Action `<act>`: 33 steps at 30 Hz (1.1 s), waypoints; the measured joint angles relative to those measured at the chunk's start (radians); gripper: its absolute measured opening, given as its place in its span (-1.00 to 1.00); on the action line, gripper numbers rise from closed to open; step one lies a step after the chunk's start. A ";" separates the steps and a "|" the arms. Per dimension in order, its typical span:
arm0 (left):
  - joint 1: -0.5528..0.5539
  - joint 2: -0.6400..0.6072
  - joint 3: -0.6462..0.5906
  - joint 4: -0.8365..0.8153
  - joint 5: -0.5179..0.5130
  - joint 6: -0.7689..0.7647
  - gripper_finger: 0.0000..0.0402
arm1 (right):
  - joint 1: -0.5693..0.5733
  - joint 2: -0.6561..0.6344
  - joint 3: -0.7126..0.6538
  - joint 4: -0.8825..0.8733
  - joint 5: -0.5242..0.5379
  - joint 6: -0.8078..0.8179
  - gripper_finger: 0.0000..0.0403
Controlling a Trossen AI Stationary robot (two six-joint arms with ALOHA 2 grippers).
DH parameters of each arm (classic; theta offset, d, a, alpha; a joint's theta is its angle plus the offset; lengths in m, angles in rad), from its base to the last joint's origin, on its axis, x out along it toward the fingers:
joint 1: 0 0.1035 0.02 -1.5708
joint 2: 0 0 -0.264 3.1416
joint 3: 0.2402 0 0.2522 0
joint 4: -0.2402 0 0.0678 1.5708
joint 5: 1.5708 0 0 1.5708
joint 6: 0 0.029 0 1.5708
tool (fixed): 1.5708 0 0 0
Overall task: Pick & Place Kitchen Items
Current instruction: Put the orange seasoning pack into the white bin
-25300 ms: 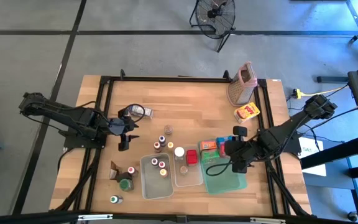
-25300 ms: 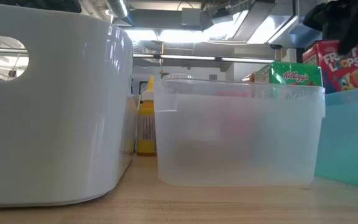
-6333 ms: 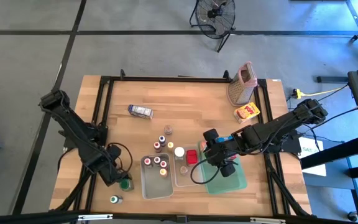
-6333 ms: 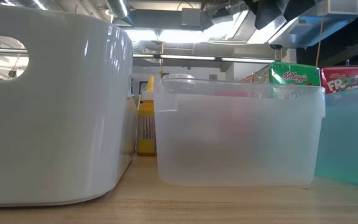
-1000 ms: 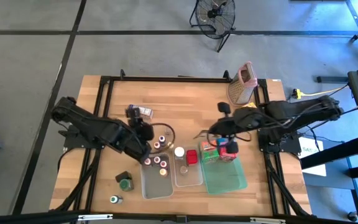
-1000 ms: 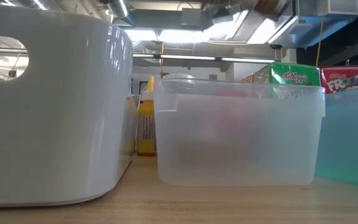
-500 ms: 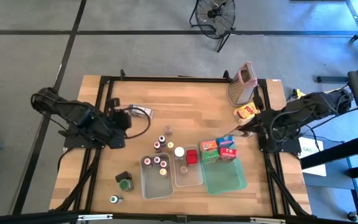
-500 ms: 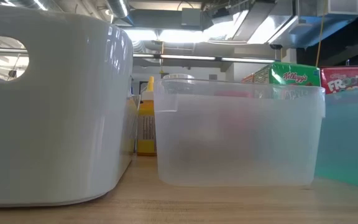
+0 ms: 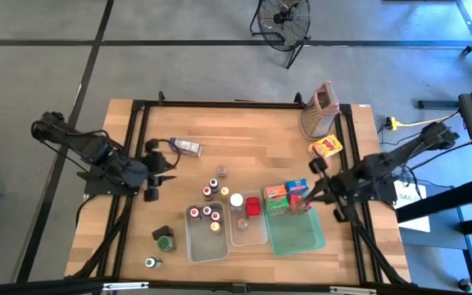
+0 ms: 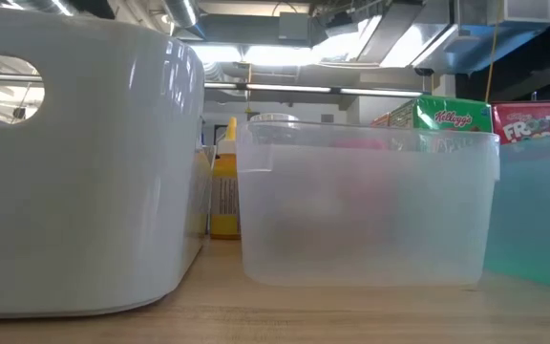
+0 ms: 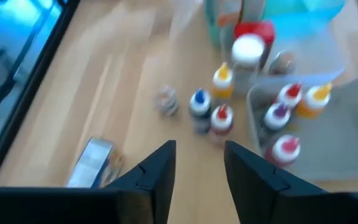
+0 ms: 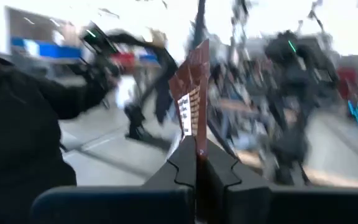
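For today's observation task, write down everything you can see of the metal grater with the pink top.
The grater is a tall box of grey metal with perforated faces, narrower at its pink top and wider at its base. It appears to stand upright at the far right corner of the wooden table, close against the black frame rail. A yellow carton lies just in front of it, apart from it as far as can be told. No gripper is near it.

Even, soft overhead light fills the high view, with faint shadows on the desk. The low view is backlit by bright ceiling lamps, its near white tub out of focus. Both wrist views are heavily motion-blurred.
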 joint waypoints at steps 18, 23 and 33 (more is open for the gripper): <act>-0.001 -0.057 -0.452 0.892 0.120 0.335 -0.43 | -0.005 0.598 -0.021 0.820 -0.090 -0.123 -0.97; -0.001 -0.056 -0.493 1.035 0.121 0.380 -0.44 | -0.028 0.661 -0.011 0.798 -0.099 -0.028 -0.97; -0.001 -0.056 -0.506 1.061 0.203 0.354 -0.45 | 0.049 0.882 0.061 0.925 0.122 0.001 -0.97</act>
